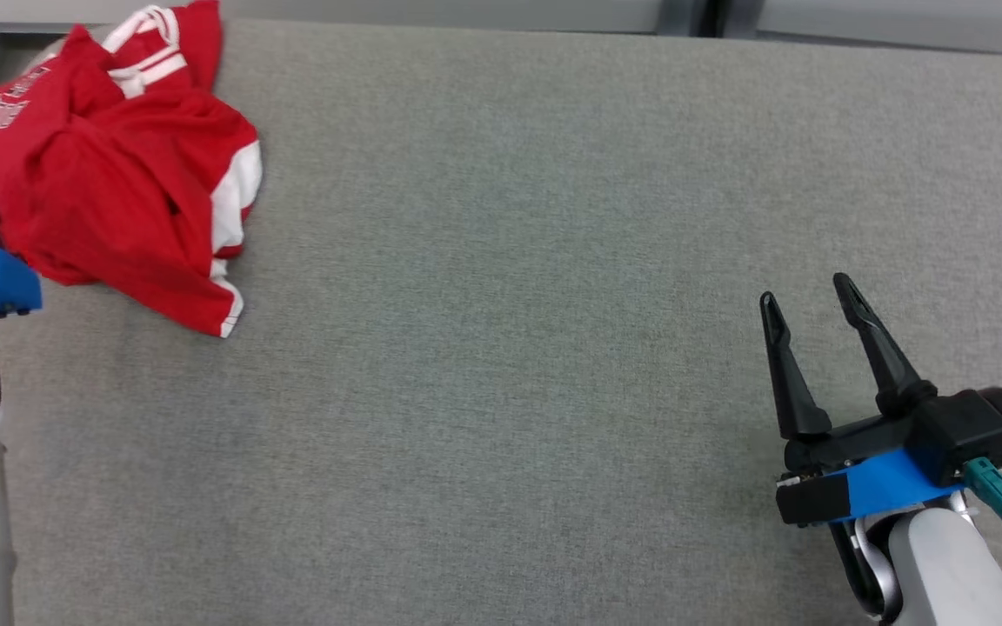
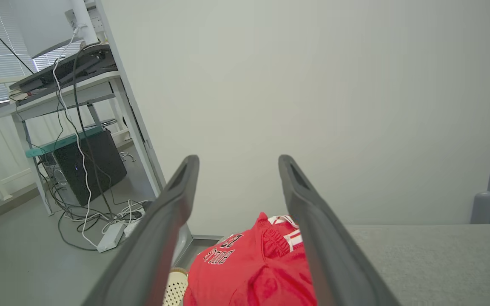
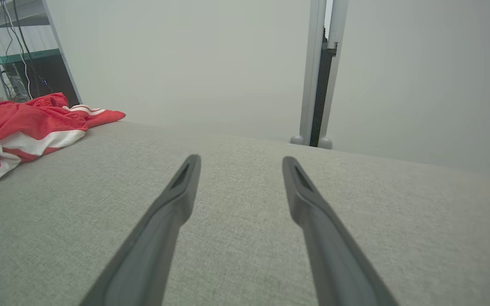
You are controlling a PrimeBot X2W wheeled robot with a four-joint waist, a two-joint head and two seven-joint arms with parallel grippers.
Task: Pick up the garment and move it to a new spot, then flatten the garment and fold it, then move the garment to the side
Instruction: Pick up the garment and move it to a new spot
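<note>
The red shirt (image 1: 118, 165), w/ white trim & a printed logo, lies crumpled in the upper left of the head view, at the far-left corner of the grey fabric table (image 1: 510, 348). Nothing holds it. The left gripper (image 2: 238, 159) hovers by it, fingers spread wide. In its wrist view the shirt sits at bottom centre, below and between the two fingers, no contact. The right gripper (image 1: 804, 291) sits lower right in the head view, also spread wide & empty, well apart from the shirt. Its wrist view has the shirt at mid-left across bare table.

Step in hand, by judgement: the first pick-up, not yet begun. The shirt's outer edge prob. hangs over the table corner, though the angle makes that hard to confirm.

To do it well, tip the left gripper down onto a raised ridge of cloth near the bunch's middle, not the thin striped hem. Let both fingers straddle the fold & close fully. Then lift high enough that the trailing hem clears the table before carrying it toward the open centre. A shallow pinch risks catching one layer only & slipping.
</note>
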